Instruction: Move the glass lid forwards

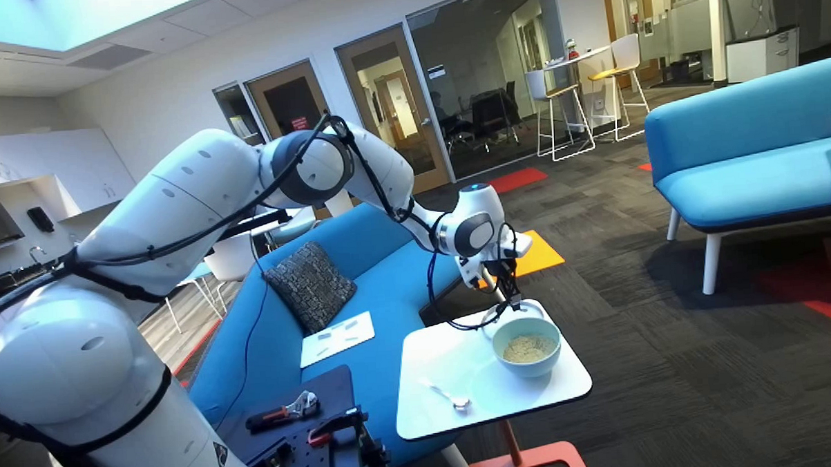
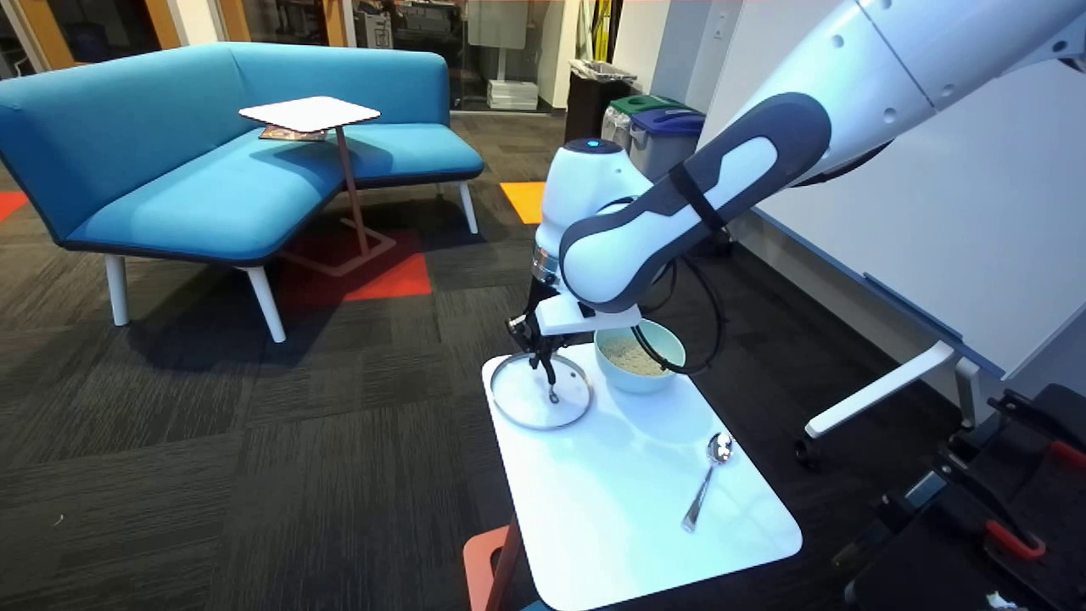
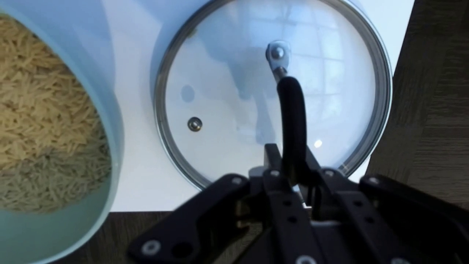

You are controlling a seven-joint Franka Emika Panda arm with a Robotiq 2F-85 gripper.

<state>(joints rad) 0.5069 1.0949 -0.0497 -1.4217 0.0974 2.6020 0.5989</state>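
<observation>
While the tool (image 3: 291,154) pinches its black handle (image 3: 292,110) | glass lid (image 3: 249,99) | directly below

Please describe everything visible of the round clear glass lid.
The round clear glass lid has a grey metallic rim, a ringed hole and a black curved handle on a metal bracket. It appears level, on or just above the white tabletop near its edge, apart from the pale blue round bowl. The black gripper holds its handle.

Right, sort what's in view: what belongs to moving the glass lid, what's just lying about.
Part of the job:
glass lid
gripper, at the lid's handle

Just lying about:
pale blue bowl and its rice
spoon
adjustable wrench
patterned cushion
</observation>
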